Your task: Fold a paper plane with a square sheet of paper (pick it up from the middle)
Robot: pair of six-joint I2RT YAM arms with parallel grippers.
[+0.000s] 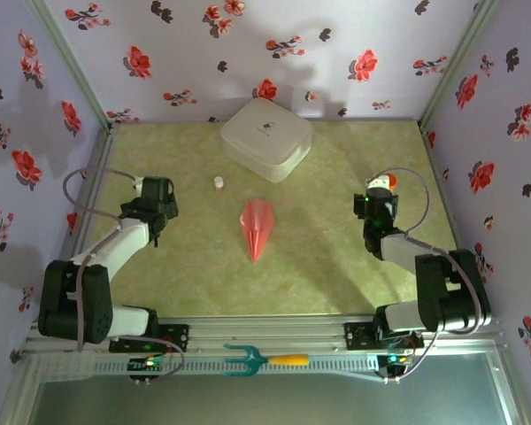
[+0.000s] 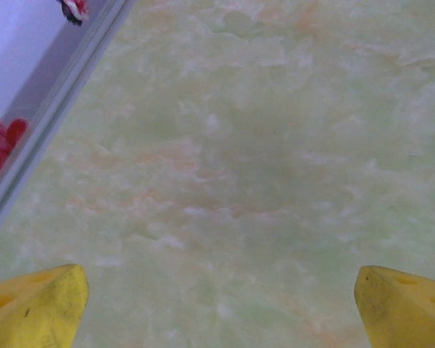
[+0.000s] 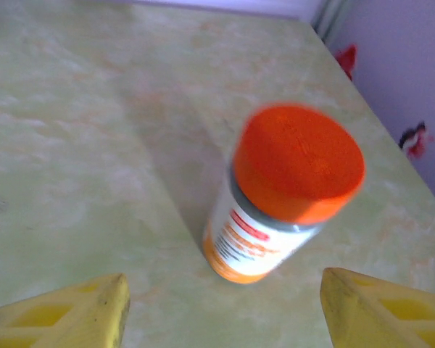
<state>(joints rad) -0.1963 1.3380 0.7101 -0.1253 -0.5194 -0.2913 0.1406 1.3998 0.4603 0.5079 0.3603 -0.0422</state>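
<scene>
The square sheet of paper lies folded into a slim pink-red paper plane (image 1: 257,227) in the middle of the table, its point toward the near edge. Neither gripper touches it. My left gripper (image 1: 152,188) stands well to its left, open; its yellow fingertips (image 2: 40,304) sit wide apart over bare table, and the left gripper (image 2: 221,308) has nothing between them. My right gripper (image 1: 376,198) stands to the plane's right, open. In the right wrist view the right gripper (image 3: 225,312) is just short of an orange-capped bottle (image 3: 283,196), with its fingertips (image 3: 72,312) apart from it.
A white rounded box (image 1: 266,138) sits at the back centre. A small white object (image 1: 219,182) lies left of the plane's tail. The orange-capped bottle (image 1: 383,181) stands near the right wall. A teal and yellow tool (image 1: 258,359) rests on the front rail. Floral walls enclose three sides.
</scene>
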